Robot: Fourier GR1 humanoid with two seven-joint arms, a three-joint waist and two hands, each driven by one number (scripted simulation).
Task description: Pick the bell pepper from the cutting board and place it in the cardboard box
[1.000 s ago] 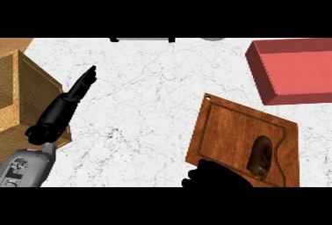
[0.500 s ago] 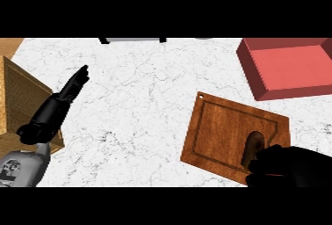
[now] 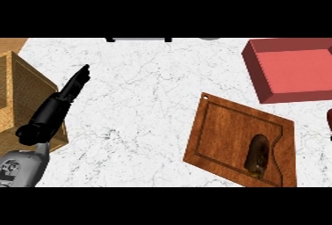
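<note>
right hand [image 3: 329, 125] has slid off the cutting board's lower corner, where it sat half a second ago. now only a dark sliver shows at the view's right edge, well to the side of the board, and i cannot tell how it is set. the whole scene has also drifted in the view, so that more of the tan box shows at the left.

the cutting board [image 3: 227, 132] lies tilted on the pale marbled counter [image 3: 149, 101]. a dark oblong thing still rests near its lower right end, inside the groove. i take it for the bell pepper [image 3: 258, 154] (its colour reads brownish, so this is a judgement). nothing is touching it.

the left hand [image 3: 65, 94] rests by the left edge with its digits straight and together, pointing up the view and holding nothing. it lies just beside the cardboard box [image 3: 32, 83], whose open top runs off the left edge. a red tray [image 3: 259, 74] sits at the upper right, apart from the board.

the pick looks not yet made, so the task is at its first step. the next move calls for the right hand to come back over the pepper, close round it and lift it. after that comes a long carry across the counter to the box on the far left, passing clear of the resting left hand.
</note>
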